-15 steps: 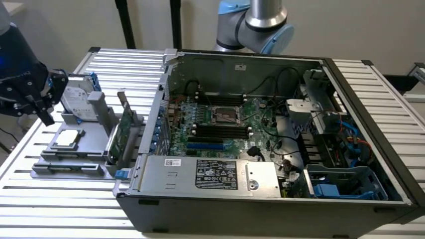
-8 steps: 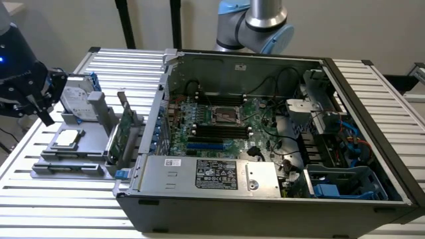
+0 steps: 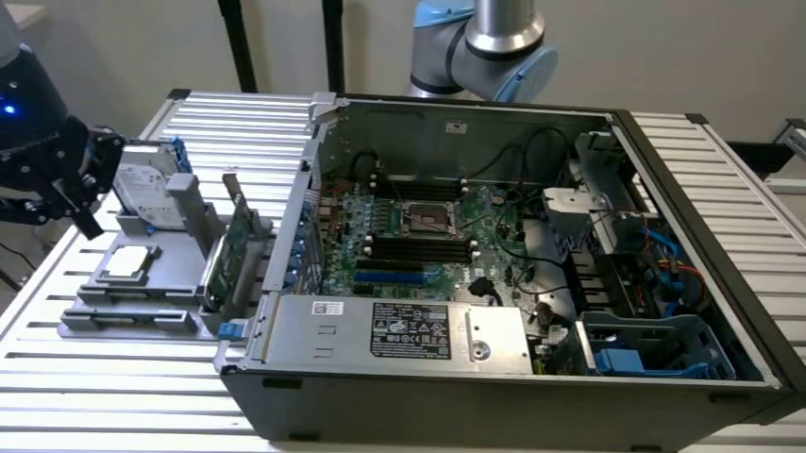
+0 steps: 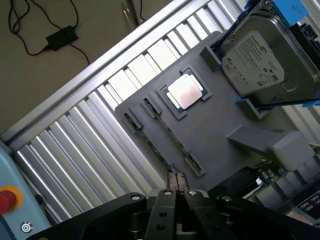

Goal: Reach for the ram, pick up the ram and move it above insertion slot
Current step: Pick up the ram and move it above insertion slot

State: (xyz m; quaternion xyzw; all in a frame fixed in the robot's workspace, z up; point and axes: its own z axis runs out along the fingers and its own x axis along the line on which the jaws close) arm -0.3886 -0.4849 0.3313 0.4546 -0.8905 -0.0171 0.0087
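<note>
The ram (image 4: 162,147) is being held on edge along the side of the grey tray (image 4: 220,125) opposite the hard drive (image 4: 255,60). The gripper (image 4: 175,177), closed together and empty, is holding still above the tray, with the ram's long axis running away from it.

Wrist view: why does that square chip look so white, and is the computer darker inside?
In the wrist view, the chip catches glare and looks pale; in the exterior view, the computer case is shadowed toward the exterior view's right.
</note>
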